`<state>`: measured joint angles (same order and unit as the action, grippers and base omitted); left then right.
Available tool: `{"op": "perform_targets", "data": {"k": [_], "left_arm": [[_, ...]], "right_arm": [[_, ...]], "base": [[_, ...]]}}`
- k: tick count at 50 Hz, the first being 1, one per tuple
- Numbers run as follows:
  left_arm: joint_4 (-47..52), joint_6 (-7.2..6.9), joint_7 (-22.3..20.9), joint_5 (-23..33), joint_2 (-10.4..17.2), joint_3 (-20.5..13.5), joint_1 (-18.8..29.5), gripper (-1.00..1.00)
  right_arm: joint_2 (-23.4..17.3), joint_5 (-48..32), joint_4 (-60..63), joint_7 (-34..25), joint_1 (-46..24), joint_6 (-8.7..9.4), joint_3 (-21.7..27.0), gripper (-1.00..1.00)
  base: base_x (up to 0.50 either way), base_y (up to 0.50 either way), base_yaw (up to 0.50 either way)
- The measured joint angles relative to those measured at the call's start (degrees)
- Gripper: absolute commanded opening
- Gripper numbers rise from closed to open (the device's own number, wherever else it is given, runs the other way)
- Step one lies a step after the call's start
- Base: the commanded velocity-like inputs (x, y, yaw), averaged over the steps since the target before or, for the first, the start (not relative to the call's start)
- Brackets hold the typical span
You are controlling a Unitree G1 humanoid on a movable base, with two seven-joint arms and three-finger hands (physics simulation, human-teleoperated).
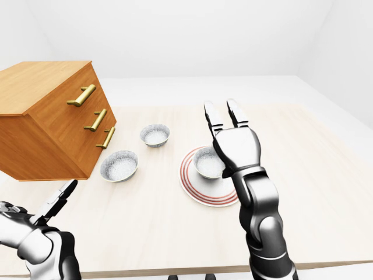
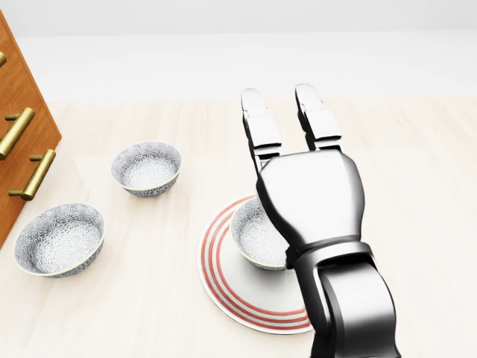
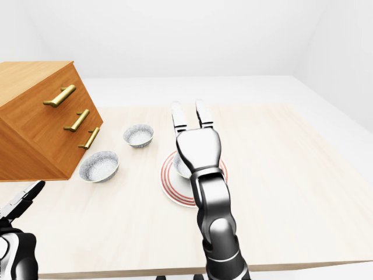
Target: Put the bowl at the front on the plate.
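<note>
A patterned grey bowl (image 2: 257, 237) sits on the white plate with red rings (image 2: 223, 287), partly hidden by my right hand. My right hand (image 2: 291, 112) is raised above the bowl and plate, fingers stretched out and open, holding nothing. Two more patterned bowls stand on the table to the left: one (image 2: 147, 168) higher in the head view, one (image 2: 59, 239) lower, near the drawer unit. My left hand (image 1: 58, 198) shows at the lower left of the left-eye view, fingers extended and empty, well away from the bowls.
A wooden drawer unit (image 1: 52, 119) with brass handles (image 1: 81, 95) stands at the left of the light wooden table (image 1: 315, 175). The table's near edge (image 1: 175, 271) runs along the bottom of the left-eye view.
</note>
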<state>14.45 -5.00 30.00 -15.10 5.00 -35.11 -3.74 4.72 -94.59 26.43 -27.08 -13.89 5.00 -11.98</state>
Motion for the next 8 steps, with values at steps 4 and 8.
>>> {"op": "perform_targets", "data": {"k": [4,8], "left_arm": [[-0.28,0.0,0.0,0.1,0.04,0.16,0.02,1.0],[-0.5,0.0,0.0,0.26,0.11,0.27,0.07,1.0]], "right_arm": [[1.53,-2.83,3.42,-4.34,-2.69,0.0,-0.45,1.0],[3.14,-5.36,6.49,-8.9,-6.08,-0.04,-0.57,1.0]], "base": [[0.0,0.0,0.0],[0.0,0.0,0.0]]}}
